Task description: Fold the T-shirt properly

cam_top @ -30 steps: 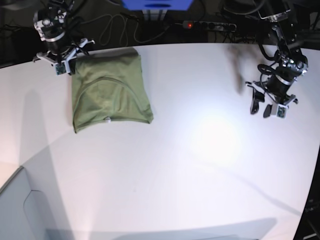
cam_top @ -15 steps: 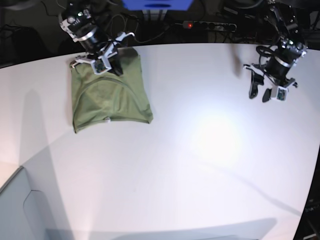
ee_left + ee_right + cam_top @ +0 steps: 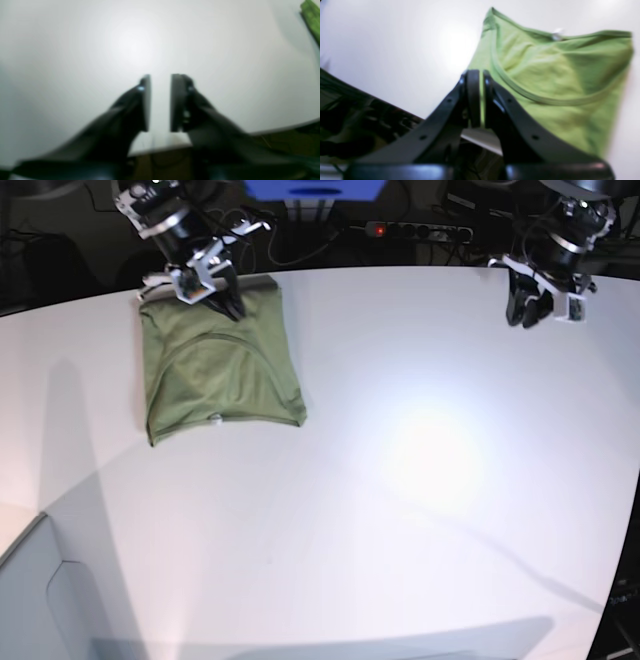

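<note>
At the far left: the olive-green soft cotton T-shirt [image 3: 218, 370] lies folded into a compact rectangle on the white table [image 3: 420, 480].
Right gripper [image 3: 205, 285]: lifted off the far hem, jaws nearly closed, empty.
Left gripper [image 3: 540, 302]: retreated to the far right edge, slightly parted, empty.
Meaning: folding looks finished.

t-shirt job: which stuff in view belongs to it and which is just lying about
Part of the job:
T-shirt, folded, on the table
right end effector, over its far edge
left end effector, away from it

Just lying about:
power strip behind the table
blue box
</note>
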Robot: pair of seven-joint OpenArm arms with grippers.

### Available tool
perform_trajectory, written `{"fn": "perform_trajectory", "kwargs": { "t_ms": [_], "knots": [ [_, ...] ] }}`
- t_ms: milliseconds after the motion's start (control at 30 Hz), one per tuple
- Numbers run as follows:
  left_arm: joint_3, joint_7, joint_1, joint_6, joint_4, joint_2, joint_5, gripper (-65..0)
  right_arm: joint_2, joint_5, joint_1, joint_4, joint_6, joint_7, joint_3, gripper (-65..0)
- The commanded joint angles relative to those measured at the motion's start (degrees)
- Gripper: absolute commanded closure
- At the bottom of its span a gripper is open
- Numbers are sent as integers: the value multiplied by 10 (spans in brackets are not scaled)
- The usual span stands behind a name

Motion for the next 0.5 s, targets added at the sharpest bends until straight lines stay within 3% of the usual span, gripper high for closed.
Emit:
{"fn": "perform_trajectory", "kwargs": {
  "t_ms": [0, 33, 300, 467],
  "knots": [
    [-4, -13, 17, -2, 8, 0, -7, -31, -2, 8, -13, 8, 3, 13, 13, -1],
    [-3, -13, 28, -2, 5, 5, -5, 0, -2, 9, -19, 6, 3, 11, 26, -1],
    [2, -14, 112, -1, 1, 62, 5, 0, 1, 99, -113, -15, 2, -73, 77, -1],
    [33, -19, 121, -1, -79, 83, 116, 0, 9, 99, -120, -108, 3, -95, 68, -1]
  ]
}}
